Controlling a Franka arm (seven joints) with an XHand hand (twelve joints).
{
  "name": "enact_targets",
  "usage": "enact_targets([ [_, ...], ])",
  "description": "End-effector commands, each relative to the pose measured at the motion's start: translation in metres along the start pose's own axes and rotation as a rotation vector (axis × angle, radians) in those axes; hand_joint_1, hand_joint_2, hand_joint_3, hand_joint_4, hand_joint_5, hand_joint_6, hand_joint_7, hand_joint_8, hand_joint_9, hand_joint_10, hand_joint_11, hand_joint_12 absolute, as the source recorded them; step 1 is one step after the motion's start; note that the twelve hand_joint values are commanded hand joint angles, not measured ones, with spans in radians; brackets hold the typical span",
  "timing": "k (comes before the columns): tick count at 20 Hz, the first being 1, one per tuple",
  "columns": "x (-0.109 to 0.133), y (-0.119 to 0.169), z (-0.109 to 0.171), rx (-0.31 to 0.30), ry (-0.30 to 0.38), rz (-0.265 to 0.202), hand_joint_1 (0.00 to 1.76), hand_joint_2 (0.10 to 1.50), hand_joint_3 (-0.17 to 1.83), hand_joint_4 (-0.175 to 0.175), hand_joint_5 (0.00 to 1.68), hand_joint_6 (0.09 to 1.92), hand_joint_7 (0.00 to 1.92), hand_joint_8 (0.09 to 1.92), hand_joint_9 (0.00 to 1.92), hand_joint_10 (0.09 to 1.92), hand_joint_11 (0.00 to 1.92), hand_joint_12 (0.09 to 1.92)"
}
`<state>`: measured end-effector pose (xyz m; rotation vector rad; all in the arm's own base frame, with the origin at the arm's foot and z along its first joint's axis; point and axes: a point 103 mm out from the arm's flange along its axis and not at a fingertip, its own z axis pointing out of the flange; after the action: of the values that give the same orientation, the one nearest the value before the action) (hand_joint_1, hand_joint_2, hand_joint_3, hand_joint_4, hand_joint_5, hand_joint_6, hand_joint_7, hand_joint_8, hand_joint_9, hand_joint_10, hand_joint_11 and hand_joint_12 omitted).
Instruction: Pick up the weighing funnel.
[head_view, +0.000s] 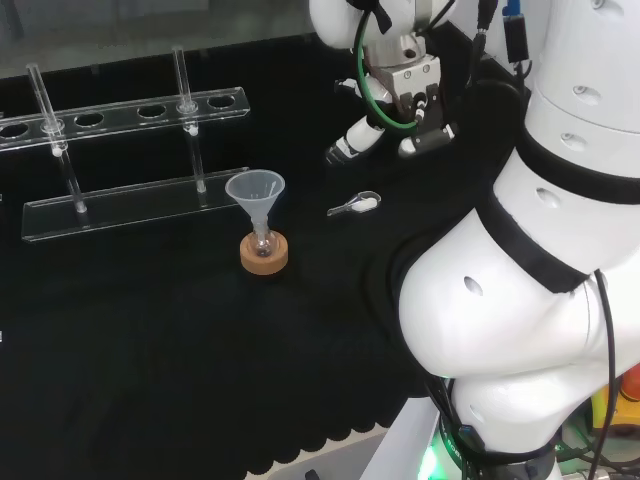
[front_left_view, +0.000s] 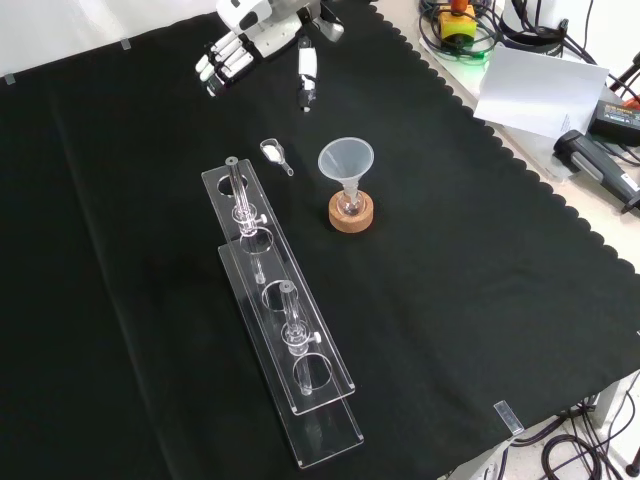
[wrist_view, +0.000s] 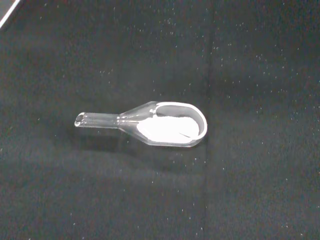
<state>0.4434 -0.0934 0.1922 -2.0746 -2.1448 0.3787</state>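
Robot hand (front_left_view: 243, 47) hung at the top of the front view, fingers relaxed and spread, thumb apart, nothing in its grasp, and well clear of the cloth (front_left_view: 120, 300). Below it in that frame, the weighing funnel (front_left_view: 274, 153) lay flat on the black fabric, untouched, near the top end of the clear rack (front_left_view: 285, 320) and to the left of the funnel (front_left_view: 346, 160).

And look at the wrist view: the weighing funnel sat almost dead centre, bowl facing up with a patch of white powder in it and the short stem lying level. That centring suggested the hand was lined up for a descent. Lying bowl-up probably kept the powder from spilling, so any lift would need to stay level. Bare cloth ringed the piece, leaving room for fingers on either side.

Moving outward, the funnel stood mouth up, its stem in a small flask (head_view: 263, 239) on a cork ring (front_left_view: 351, 215), seemingly ready to receive the powder. The rack had two upright support posts (head_view: 47, 105) and stood apart from the pick.

No label, brand or legible writing could be made out on the glassware.
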Motion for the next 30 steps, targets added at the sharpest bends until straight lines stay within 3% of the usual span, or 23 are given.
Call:
enact_targets([
  [1, 0.003, 0.0, 0.019, -0.068, 0.009, 0.035, 0.57, 0.69, 0.01, -0.045, 0.03, 0.09, 0.21, 0.24, 0.09, 0.37, 0.0, 0.18],
  [4, 0.008, 0.002, 0.031, -0.055, 0.004, 0.029, 0.59, 0.69, 0.01, -0.041, 0.07, 0.09, 0.2, 0.37, 0.01, 0.69, 0.0, 0.28],
  [7, 0.009, 0.002, 0.045, -0.038, 0.001, 0.008, 0.6, 0.69, 0.01, -0.032, 0.14, 0.09, 0.24, 0.44, 0.01, 0.79, 0.0, 0.32],
  [19, -0.008, 0.005, 0.09, 0.052, -0.041, -0.033, 0.67, 0.71, 0.05, 0.01, 0.32, 0.09, 0.38, 0.45, 0.14, 0.78, 0.0, 0.56],
  [30, -0.018, 0.018, 0.114, 0.06, -0.027, -0.002, 0.68, 0.68, 0.13, 0.028, 0.47, 0.09, 0.53, 0.39, 0.28, 0.7, 0.0, 0.78],
])
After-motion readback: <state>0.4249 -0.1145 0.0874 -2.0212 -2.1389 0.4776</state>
